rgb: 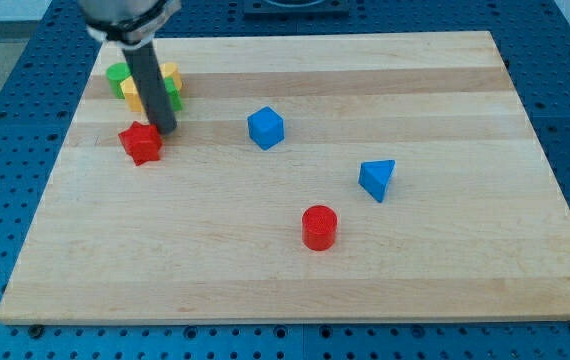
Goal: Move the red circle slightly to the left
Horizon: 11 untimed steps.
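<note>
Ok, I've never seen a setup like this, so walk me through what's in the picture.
There is one picture, from a single camera looking down at a slant on a wooden board; where the camera is mounted isn't on record. The dark rod coming in at the view's top left is the end of a robot arm. It has no hand and holds nothing; it only pushes blocks with my tip. My tip sits right by the red star, at its upper right. Behind the rod lie green and yellow blocks, shapes partly hidden. Further right are a blue cube, a blue wedge and the red circle, which is the one to be nudged left.
</note>
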Available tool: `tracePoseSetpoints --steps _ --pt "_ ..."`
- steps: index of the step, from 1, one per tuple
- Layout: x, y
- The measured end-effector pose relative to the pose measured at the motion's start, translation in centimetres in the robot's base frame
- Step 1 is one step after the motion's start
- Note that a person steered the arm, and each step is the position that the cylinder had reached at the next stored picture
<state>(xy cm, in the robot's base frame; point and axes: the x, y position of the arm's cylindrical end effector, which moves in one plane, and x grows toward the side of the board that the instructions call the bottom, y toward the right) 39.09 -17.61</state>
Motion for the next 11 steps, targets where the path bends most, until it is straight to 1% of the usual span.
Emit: tracePoseSetpoints --steps 1,2,3,4,5,6,7,8,9,10,11 --pt "2.5 0.4" --pt "4.3 -4.0" --pt "5.1 0.3" --pt "6.9 12.2" --pt "16.0 8.9" --pt "22.6 11.9" --pt "20.4 19.8" --pt "14.5 24.2" --pt "12.4 15.6" --pt "17.2 22.5" --pt "22.3 23.9"
